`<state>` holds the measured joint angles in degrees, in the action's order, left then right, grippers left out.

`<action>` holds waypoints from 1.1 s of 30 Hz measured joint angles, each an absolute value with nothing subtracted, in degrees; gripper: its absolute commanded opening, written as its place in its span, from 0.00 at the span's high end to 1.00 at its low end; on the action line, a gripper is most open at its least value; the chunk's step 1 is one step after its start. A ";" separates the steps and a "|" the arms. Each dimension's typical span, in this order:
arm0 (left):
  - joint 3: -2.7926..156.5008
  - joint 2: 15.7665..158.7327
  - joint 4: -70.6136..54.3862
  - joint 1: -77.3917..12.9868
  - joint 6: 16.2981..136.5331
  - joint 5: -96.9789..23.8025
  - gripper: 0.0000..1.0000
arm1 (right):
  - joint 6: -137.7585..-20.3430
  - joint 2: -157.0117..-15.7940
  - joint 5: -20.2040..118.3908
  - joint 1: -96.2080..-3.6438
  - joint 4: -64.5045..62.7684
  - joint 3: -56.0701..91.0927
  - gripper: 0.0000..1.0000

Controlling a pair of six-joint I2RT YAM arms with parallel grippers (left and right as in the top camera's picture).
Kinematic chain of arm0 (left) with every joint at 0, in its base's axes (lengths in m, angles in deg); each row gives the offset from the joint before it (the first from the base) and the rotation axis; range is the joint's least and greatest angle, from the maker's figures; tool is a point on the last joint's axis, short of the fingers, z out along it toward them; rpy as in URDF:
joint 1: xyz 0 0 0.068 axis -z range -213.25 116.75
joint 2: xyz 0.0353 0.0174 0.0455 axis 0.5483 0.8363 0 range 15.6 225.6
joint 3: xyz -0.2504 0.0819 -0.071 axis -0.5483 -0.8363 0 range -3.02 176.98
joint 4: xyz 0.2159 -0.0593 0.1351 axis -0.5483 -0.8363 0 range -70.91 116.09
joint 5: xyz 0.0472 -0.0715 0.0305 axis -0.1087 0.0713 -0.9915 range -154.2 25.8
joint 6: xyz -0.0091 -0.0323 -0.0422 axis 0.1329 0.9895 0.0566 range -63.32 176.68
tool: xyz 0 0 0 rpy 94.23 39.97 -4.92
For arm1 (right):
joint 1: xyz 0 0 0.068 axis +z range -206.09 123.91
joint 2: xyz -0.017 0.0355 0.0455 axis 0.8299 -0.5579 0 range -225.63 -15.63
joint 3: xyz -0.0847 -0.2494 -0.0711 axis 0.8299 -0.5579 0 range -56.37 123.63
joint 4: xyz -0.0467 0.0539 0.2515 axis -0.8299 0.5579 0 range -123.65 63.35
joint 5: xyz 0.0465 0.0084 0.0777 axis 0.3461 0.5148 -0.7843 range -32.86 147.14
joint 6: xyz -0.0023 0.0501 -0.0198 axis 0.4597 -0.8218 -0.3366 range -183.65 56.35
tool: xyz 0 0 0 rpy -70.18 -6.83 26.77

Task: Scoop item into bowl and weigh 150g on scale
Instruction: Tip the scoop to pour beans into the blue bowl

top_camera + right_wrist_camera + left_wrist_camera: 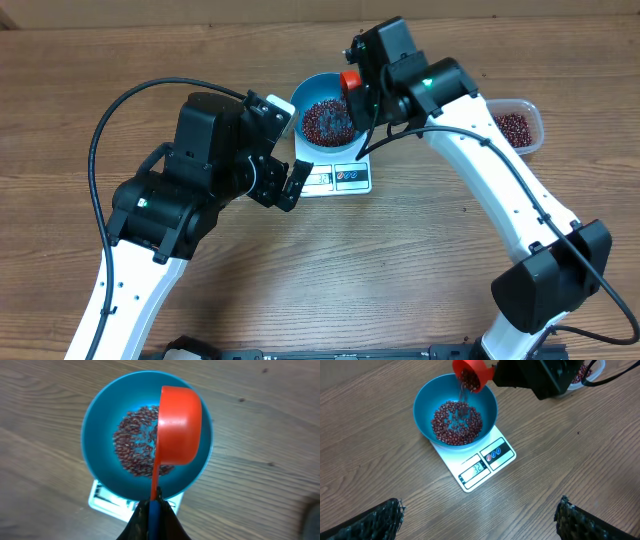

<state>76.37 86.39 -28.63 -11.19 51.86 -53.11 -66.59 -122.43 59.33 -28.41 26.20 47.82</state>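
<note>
Bowl [425, 410]: bright blue inside and out.
Beans [456, 422]: dark maroon, speckled heap.
Scoop [179, 425]: orange-red.
Scale [481, 466]: white, black panel with red and blue dots.
Surface [580, 460]: brown wood grain.

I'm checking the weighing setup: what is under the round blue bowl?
A small flat white kitchen scale sits under the blue bowl; only its display-and-button edge shows. The bowl covers the rest of its top.

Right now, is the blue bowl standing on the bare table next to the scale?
No, the bowl sits on top of the scale, whose display edge sticks out from under it.
</note>
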 measured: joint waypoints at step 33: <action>76.37 86.39 -28.60 -11.19 51.86 -53.11 0.01 | -63.62 -122.43 62.17 -26.00 27.45 47.82 0.96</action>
<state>76.37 86.39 -28.60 -11.19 51.86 -53.11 -63.62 -122.43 62.17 -26.00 27.45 47.82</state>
